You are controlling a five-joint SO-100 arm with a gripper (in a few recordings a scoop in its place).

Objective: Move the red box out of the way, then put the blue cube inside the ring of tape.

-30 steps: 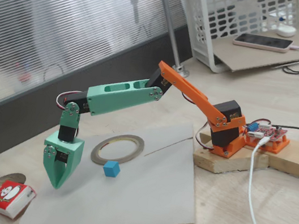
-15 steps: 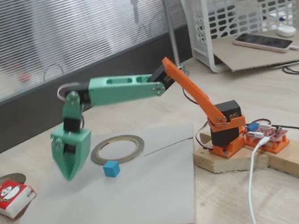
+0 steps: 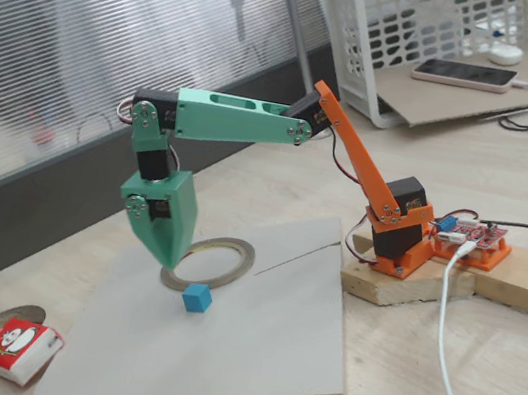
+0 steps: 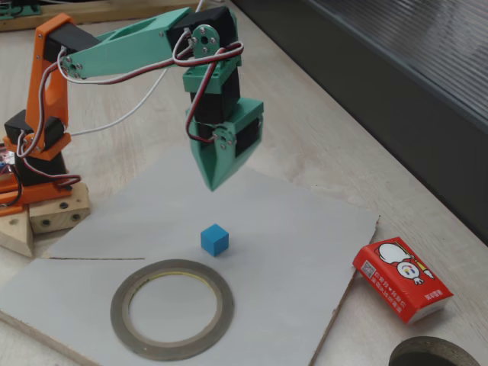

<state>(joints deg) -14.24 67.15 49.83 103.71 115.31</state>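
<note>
The small bright-blue cube (image 3: 195,298) (image 4: 214,239) rests on a pale grey board (image 3: 247,357) (image 4: 290,252) lying on the light wooden bench (image 3: 478,375) (image 4: 320,137). Taking the cube as landmark: the flat grey-gold ring of tape (image 3: 210,261) (image 4: 172,307) lies on the same board just beside it, not touching, its hollow centre bare. The green pincer (image 3: 163,260) (image 4: 213,183) hangs in the air above the board near the cube, tip pointing down, holding nothing, its two fingers pressed together into one closed wedge. The red and white carton with a white cartoon figure (image 3: 18,350) (image 4: 402,280) lies well apart from the cube, off the board on the bench, next to a round dark hole (image 3: 9,317) (image 4: 431,354) in the benchtop.
</note>
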